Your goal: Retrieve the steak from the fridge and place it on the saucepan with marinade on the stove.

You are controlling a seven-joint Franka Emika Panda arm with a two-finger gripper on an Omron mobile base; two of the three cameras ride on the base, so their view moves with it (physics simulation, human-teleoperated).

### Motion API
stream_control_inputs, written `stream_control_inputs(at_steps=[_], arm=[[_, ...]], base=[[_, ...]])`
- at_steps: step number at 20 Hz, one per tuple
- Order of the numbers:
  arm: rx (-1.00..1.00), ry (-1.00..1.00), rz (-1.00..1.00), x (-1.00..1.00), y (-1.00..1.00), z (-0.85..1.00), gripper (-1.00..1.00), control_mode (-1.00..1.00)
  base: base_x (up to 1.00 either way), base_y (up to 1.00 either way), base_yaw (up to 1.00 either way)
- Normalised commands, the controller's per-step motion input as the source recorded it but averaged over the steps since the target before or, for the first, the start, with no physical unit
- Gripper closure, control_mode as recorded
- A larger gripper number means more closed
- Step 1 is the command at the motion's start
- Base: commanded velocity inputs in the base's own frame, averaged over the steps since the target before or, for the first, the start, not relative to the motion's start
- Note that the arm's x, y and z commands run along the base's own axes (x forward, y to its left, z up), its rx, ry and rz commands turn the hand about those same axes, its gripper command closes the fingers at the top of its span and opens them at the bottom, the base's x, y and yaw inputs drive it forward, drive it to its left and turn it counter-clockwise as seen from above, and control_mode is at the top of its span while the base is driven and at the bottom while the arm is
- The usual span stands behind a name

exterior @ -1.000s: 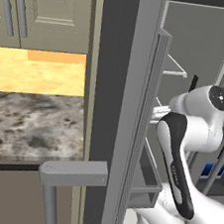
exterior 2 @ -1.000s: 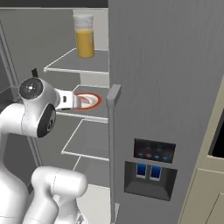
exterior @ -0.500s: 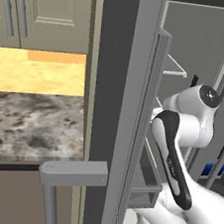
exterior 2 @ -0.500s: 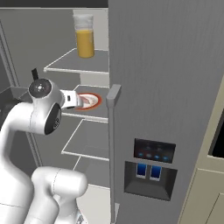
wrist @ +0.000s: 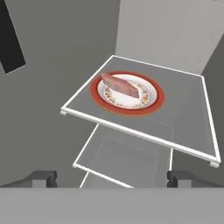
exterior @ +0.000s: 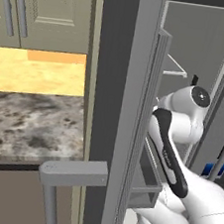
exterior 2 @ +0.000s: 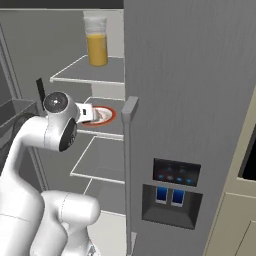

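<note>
The gripper [wrist: 112, 178] is standing wide open, empty; ahead of it, the hand view is showing the steak [wrist: 120, 85] lying on its plate [wrist: 127, 92], while the right base view is showing an orange juice jug [exterior 2: 96, 39] higher up.

The light is even and soft in all views, with no strong source and no glare. The inside of the fridge [exterior 2: 105, 160] is a little dimmer than its closed door, and the plate [wrist: 127, 93] throws almost no shadow on its shelf. All pictures are sharp, without blur or bending at the edges.
</note>
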Motion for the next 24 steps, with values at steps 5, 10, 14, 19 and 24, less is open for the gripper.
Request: stream_control_inputs(at_steps=[5, 10, 14, 19, 24], arm=[[0.0, 0.0, 0.01, 0.49, 0.0, -0.04, -1.0, -1.0], [0.0, 0.0, 0.07, 0.44, 0.0, -0.14, -1.0, -1.0], [0.0, 0.0, 0.11, 0.47, 0.02, -0.22, -1.0, -1.0], [-0.03, 0.02, 0.09, 0.46, 0.16, -0.29, -1.0, -1.0], [-0.05, 0.09, 0.03, 0.49, 0.27, -0.16, -1.0, -1.0]], base=[[0.0, 0.0, 0.0], [0.0, 0.0, 0.0], [0.0, 0.0, 0.0], [0.0, 0.0, 0.0], [0.0, 0.0, 0.0]])
